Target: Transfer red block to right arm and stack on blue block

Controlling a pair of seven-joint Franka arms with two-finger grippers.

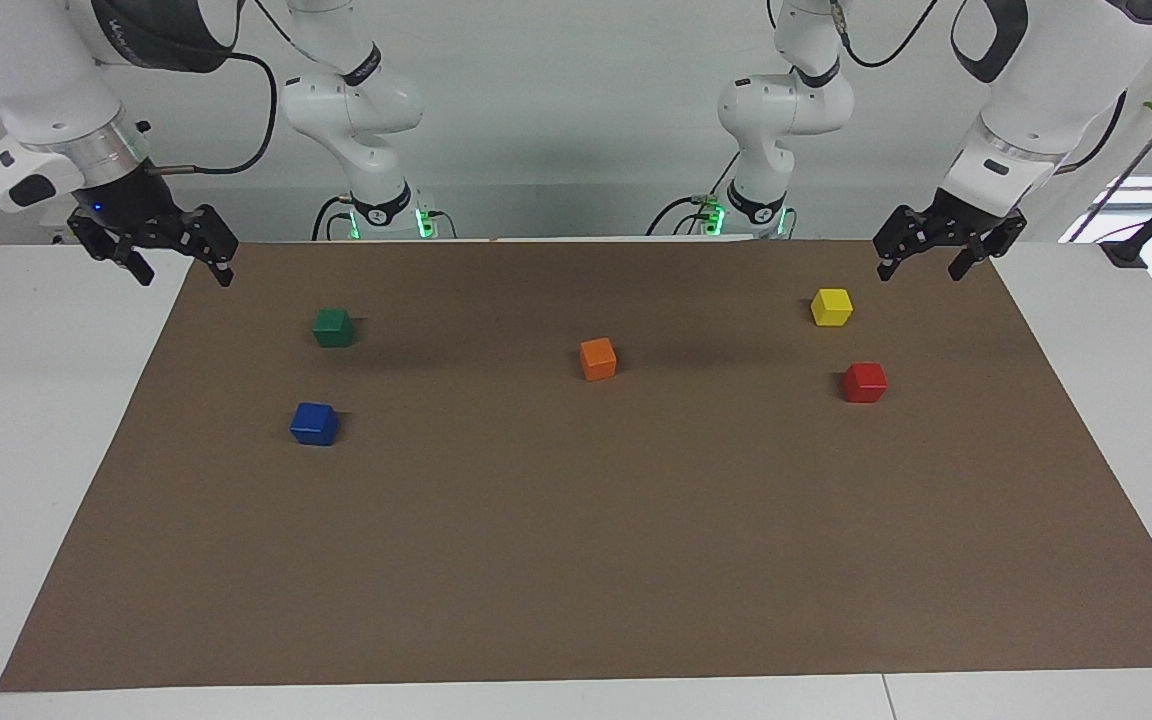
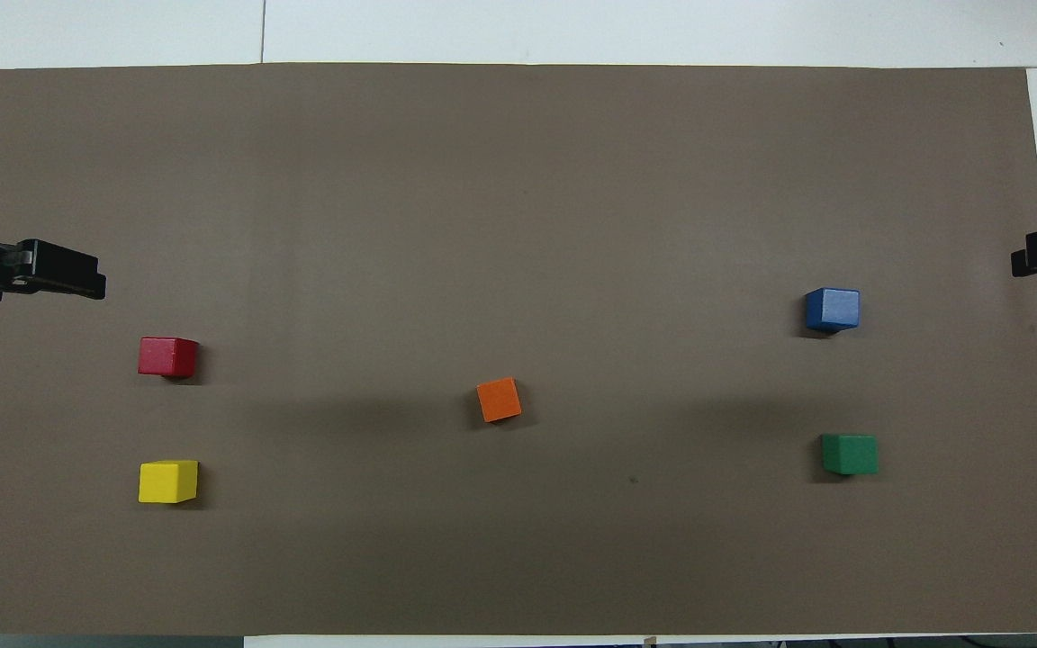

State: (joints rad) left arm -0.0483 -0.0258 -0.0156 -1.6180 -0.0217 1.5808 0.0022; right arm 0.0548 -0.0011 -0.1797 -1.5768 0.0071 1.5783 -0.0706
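Nothing is done yet: red block sits untouched toward the left arm's end of the tabletop, well apart from blue block. Left end effector and right end effector hang spread, empty, with pickup, handover and stacking all left.

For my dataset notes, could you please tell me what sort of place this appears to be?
Most likely a robotics lab bench: two white arms, left hand and right hand both open, over a brown mat on a white table, with coloured test cubes such as the red block and blue block.
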